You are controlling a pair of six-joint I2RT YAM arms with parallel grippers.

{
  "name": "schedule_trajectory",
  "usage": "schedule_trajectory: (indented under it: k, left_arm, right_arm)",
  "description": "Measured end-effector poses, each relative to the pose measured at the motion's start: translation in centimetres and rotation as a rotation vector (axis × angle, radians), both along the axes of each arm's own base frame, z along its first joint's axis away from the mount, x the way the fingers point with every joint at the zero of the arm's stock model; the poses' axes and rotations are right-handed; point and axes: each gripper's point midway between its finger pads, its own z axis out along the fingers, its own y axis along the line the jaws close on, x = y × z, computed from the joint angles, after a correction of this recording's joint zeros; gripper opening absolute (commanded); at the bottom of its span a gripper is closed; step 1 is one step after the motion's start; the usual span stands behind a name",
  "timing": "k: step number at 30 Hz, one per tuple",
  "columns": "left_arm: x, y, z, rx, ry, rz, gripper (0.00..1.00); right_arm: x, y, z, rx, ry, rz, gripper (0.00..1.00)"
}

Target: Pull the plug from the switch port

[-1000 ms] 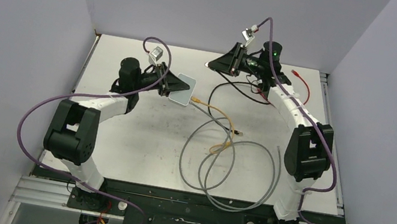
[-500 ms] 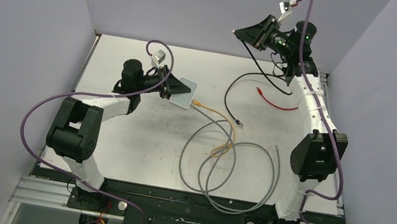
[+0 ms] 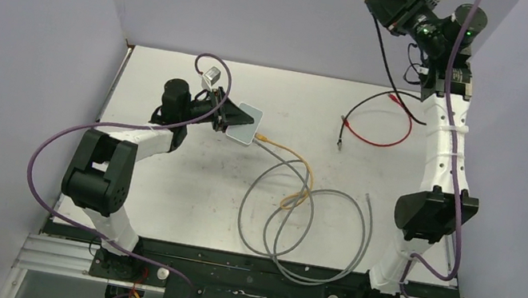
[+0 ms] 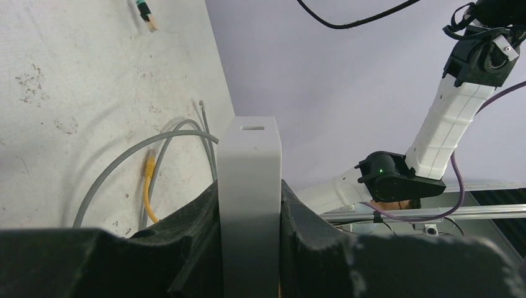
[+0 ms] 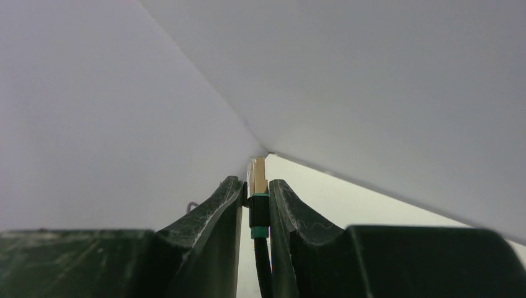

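High over the surface's [image 3: 183, 176] far-right corner, our right pincer [image 5: 254, 186] grips the black cable [image 3: 385, 52] by its plug [image 5: 258, 177], well apart from the switch [image 4: 250, 161] clamped in the left pincer [image 3: 237, 119] at mid-left; extraction looks done to us, so next comes lowering and releasing.

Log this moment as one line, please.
left hand: shut on switch | right hand: shut on plug, aloft | yellow cable: at switch

Light-grey switch [image 3: 251, 119] between the left jaws; black cable [image 3: 386, 56] down from the high right jaws.
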Motion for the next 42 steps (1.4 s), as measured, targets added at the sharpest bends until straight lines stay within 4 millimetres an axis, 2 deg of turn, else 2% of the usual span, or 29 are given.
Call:
schedule_trajectory:
  k: [6, 14, 19, 22, 25, 28, 33, 34, 36, 42]
  left_arm:
    - [0.0, 0.0, -0.1, -0.001, 0.004, -0.002, 0.00]
    - [0.1, -0.1, -0.5, -0.001, 0.021, -0.004, 0.00]
    - [0.1, -0.1, -0.4, -0.003, 0.017, -0.004, 0.00]
    - [0.1, -0.1, -0.4, -0.005, 0.021, -0.006, 0.00]
    - [0.1, -0.1, -0.4, -0.006, 0.024, -0.006, 0.00]
    - [0.0, -0.1, -0.4, -0.007, 0.027, -0.006, 0.00]
    - [0.1, -0.1, -0.2, -0.011, 0.024, -0.006, 0.00]
    - [0.1, -0.1, -0.2, -0.012, 0.024, -0.007, 0.00]
    - [0.0, -0.1, -0.2, -0.013, 0.024, -0.007, 0.00]
    - [0.0, -0.1, -0.1, -0.014, 0.020, -0.009, 0.00]
  right_arm:
    - [1.7, -6.6, 1.0, 0.033, -0.005, -0.144, 0.05]
    - [2.6, -14.4, 1.8, 0.050, -0.016, -0.309, 0.05]
    - [3.0, -17.5, 2.0, 0.054, -0.028, -0.383, 0.05]
    - [3.4, -18.2, 1.8, 0.045, -0.034, -0.415, 0.05]
    - [4.2, -18.5, 0.3, 0.027, -0.023, -0.430, 0.05]
    - [5.6, -18.5, -3.9, 0.008, 0.048, -0.442, 0.05]
    - [7.3, -17.2, -14.7, -0.030, 0.263, -0.434, 0.05]
    - [7.3, -16.5, -17.2, -0.043, 0.314, -0.425, 0.05]
    - [6.9, -15.1, -21.1, -0.071, 0.389, -0.406, 0.05]
    - [4.7, -11.5, -30.2, -0.146, 0.548, -0.350, 0.05]
